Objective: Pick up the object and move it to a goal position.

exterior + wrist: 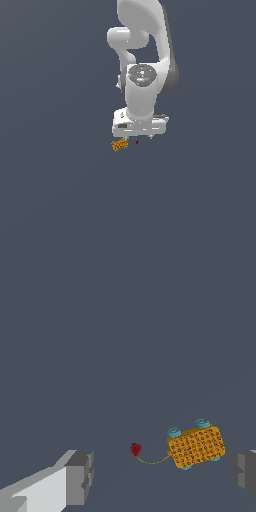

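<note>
The object is a tiny orange-yellow speckled block with teal flecks (pixel 119 145); it lies just below the white gripper (pixel 136 137) toward the exterior view's left. In the wrist view the block (pixel 195 447) lies between the two grey fingertips (pixel 80 478), closer to the other one, and touches neither. The gripper (pixel 162 476) is open and empty. No goal marker is in view; the tiny dark-red dot (pixel 137 142) right beside the block is the end of its string; it also shows in the wrist view (pixel 135 449), joined to the block by a thin curved line.
The white arm (pixel 142 65) rises above the gripper in the exterior view. All around is a plain dark grey-blue surface (pixel 60 190) with no other objects in view.
</note>
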Available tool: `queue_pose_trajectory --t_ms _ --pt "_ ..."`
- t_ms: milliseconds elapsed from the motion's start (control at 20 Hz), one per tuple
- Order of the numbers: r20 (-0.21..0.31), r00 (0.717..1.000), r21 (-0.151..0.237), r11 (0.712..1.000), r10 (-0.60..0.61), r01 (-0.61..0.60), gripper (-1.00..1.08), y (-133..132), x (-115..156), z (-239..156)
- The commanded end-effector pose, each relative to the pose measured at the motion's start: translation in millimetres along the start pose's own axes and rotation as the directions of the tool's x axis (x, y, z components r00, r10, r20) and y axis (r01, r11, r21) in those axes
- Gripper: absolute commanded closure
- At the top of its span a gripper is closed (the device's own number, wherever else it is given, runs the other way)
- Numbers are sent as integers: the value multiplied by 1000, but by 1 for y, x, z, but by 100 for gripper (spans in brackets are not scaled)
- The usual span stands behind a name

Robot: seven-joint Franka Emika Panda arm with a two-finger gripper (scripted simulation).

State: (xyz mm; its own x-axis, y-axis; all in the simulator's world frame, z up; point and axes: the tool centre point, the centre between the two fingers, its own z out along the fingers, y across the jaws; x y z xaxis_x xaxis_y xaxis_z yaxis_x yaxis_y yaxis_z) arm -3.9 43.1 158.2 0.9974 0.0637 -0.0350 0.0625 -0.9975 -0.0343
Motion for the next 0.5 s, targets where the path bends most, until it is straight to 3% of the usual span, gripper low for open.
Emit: queue_pose_trajectory --t_ms 0,450 --pt "0 1000 0 1000 0 0 -92 0 0 0" --pt "-12 997 12 997 79 -79 -92 28 -1 -3"
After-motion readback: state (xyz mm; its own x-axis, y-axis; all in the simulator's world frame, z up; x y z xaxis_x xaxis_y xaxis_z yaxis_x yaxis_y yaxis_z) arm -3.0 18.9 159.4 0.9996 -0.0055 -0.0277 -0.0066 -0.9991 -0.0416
